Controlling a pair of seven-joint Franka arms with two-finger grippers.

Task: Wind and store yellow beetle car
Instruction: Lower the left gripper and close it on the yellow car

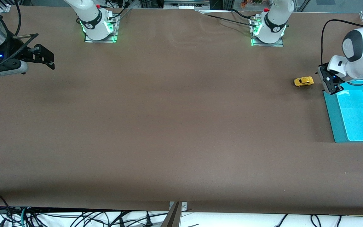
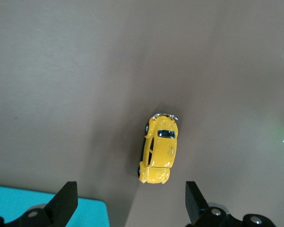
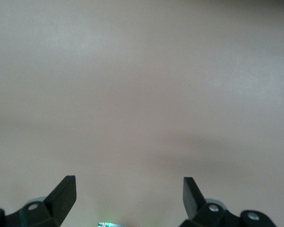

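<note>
At the right arm's end of the table, the right gripper (image 1: 44, 58) hung in the air over bare brown tabletop (image 1: 169, 126), holding nothing. Its wrist view showed the two black fingers (image 3: 61, 194) spread wide, with only plain brown surface between them. This arm waited.

Along the table edge farthest from the front camera, the two white arm bases stood on metal plates, each lit green at the foot: the right arm's base (image 1: 97, 23) and the left arm's base (image 1: 269, 26). Black cables ran between and around them. The middle of the table was a flat, matte brown sheet with faint creases.

Toward the left arm's end sat the yellow beetle car (image 1: 303, 81), on its wheels on the tabletop, untouched. It was just beside the teal bin (image 1: 332, 119), near the bin's corner farthest from the front camera.

The left gripper (image 1: 334, 85) hovered over that corner of the teal bin, close to the car but apart from it. In the left wrist view its fingers (image 2: 64, 201) were spread wide, wider than the car (image 2: 159, 150), and gripped nothing. The car lay ahead of the fingertips, roughly in line with the gap between them. A teal corner of the bin (image 2: 38, 203) showed by one finger.

Below the near table edge, tangled dark cables (image 1: 74, 219) lay on a white floor.
</note>
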